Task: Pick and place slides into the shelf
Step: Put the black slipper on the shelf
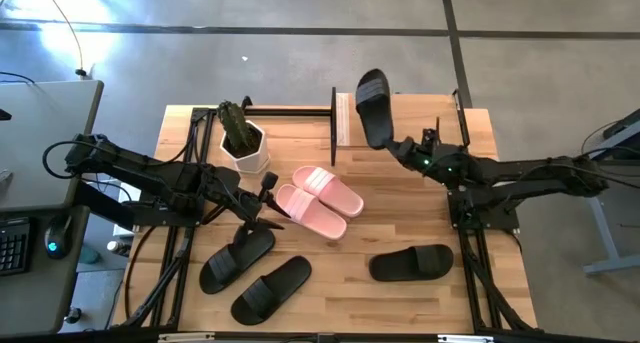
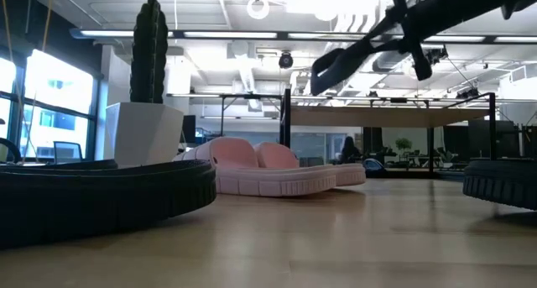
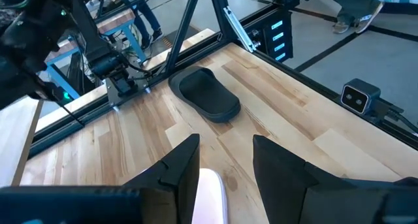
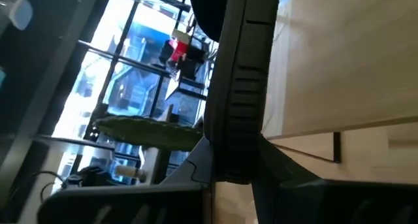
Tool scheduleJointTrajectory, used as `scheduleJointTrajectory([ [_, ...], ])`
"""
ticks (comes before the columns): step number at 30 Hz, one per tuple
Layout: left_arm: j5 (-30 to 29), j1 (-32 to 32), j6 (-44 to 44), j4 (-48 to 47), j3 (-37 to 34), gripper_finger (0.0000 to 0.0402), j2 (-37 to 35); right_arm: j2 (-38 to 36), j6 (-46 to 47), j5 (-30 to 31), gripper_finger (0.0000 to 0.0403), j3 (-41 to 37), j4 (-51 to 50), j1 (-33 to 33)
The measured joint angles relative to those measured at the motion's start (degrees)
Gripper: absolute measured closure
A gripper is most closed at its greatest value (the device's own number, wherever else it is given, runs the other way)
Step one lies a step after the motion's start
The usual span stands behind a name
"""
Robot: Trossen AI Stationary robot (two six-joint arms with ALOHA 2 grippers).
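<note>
My right gripper is shut on a black slide held in the air over the shelf, which stands at the table's far edge. My left gripper hangs open above the near-left end of the two pink slides; a bit of pink shows below its fingers. The pink slides lie side by side on their soles at mid-table. Three more black slides lie flat near the front edge. My right gripper pinches the black slide's end nearest the arm between its two fingers, coming roughly level from the table's right. The slide reaches away from the fingers toward the far edge, lifted clear and tilted, its free end lower, above the shelf's top board.
A white pot with a cactus stands at the far left, beside the shelf's black frame bar. Bare tabletop lies between the pink slides and the lone black slide at the right. The arms' black frames run along both table sides.
</note>
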Motion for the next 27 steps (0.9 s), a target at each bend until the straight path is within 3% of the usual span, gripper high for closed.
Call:
scheduleJointTrajectory([
  [15,0.0,0.0,0.0,0.0,0.0,0.0273,0.0,7.1,7.3,-0.3,0.0371,0.0,-0.4,-2.6],
  [27,0.0,0.0,0.0,0.0,0.0,0.0273,0.0,7.6,8.8,1.2,0.0347,0.1,-1.6,-2.5],
])
